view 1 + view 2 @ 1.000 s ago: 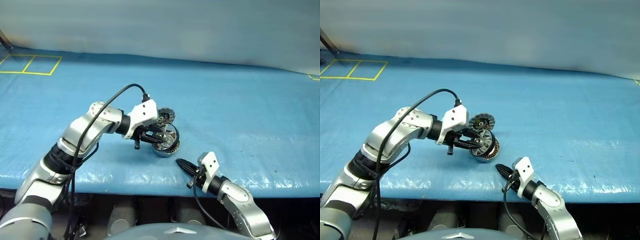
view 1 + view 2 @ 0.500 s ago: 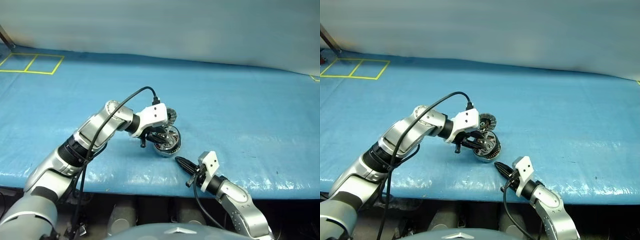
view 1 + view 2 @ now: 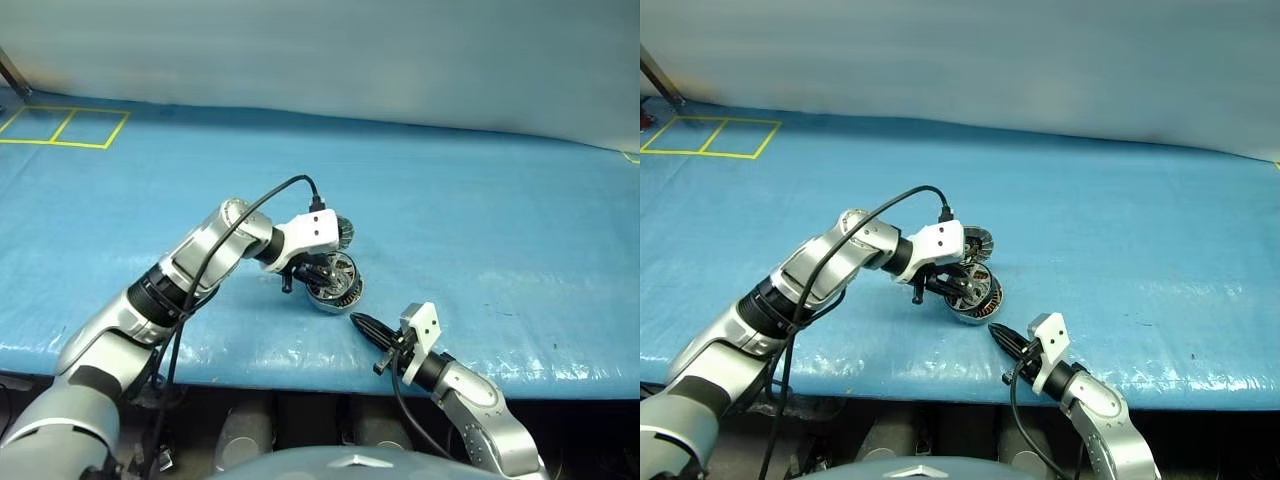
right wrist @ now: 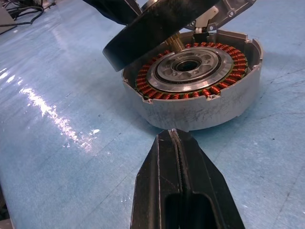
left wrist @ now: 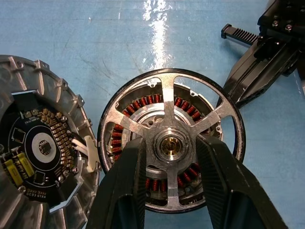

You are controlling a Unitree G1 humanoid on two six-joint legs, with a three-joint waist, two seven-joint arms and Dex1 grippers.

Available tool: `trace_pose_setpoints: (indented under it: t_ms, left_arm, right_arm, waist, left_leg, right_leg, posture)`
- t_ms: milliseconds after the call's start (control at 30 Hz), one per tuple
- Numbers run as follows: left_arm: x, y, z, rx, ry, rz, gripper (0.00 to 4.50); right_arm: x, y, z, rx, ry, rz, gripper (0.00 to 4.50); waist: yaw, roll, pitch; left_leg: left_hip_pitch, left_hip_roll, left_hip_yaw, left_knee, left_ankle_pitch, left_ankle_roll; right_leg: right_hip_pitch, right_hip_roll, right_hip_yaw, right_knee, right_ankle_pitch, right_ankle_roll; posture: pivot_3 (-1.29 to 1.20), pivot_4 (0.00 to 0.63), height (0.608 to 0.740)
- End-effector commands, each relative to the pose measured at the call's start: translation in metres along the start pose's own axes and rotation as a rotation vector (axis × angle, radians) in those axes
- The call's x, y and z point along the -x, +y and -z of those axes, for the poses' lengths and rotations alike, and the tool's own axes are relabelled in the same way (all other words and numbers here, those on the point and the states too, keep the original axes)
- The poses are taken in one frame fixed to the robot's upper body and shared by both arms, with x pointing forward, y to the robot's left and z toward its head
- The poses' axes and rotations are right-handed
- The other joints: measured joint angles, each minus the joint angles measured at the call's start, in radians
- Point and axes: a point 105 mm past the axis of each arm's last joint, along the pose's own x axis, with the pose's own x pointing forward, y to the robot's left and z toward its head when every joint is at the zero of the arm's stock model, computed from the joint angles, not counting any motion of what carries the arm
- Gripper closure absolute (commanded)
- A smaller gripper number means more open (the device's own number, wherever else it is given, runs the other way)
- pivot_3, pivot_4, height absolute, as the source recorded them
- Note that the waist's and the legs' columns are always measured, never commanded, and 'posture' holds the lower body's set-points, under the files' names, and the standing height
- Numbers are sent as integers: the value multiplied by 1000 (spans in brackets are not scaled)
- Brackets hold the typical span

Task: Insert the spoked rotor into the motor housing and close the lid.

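Your left claw (image 5: 167,157) is grasping the spoked wheel (image 5: 171,148), with 1 black finger (image 5: 125,186) on each side of its shiny middle. You hold the wheel tilted over the silver motor cup (image 4: 200,90). One edge of the wheel dips toward the cup and the other edge sits higher, so it is not flat inside. You can see the copper wire ring in the cup under the wheel. The round grey lid (image 5: 35,148) stands open just beside the cup, joined to it, with its dark middle facing you. Your right claw (image 4: 177,181) is clenched tight with nothing in it. It rests near the cup on the blue mat (image 3: 500,220), pointing at it.
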Motion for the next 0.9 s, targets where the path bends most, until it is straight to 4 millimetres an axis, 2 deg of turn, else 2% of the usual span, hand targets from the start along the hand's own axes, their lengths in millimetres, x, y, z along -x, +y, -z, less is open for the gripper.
trace_pose_setpoints:
  t_ms: [33, 533, 900]
  left_arm:
    - [1, 3, -9, -48, -3, -11, 3197]
    - [-4, 5, -15, -46, -22, -7, 3197]
    - [-3, 1, -5, -64, 31, 20, 3197]
  right_arm:
    - [0, 2, -11, 16, -49, -9, 4500]
    - [1, 2, -8, 19, -35, 6, 4500]
    - [1, -2, -4, 26, -12, 22, 4500]
  waist:
    - [0, 0, 0]
    - [0, 0, 0]
    - [-1, 0, 0]
  left_leg:
    - [0, 0, 0, 0, 0, 0]
    - [0, 0, 0, 0, 0, 0]
    - [0, 0, 0, 0, 0, 0]
  right_leg:
    - [0, 0, 0, 0, 0, 0]
    - [0, 0, 0, 0, 0, 0]
    - [0, 0, 0, 0, 0, 0]
  posture:
    - [0, 150, 740]
    - [0, 150, 740]
    - [0, 150, 740]
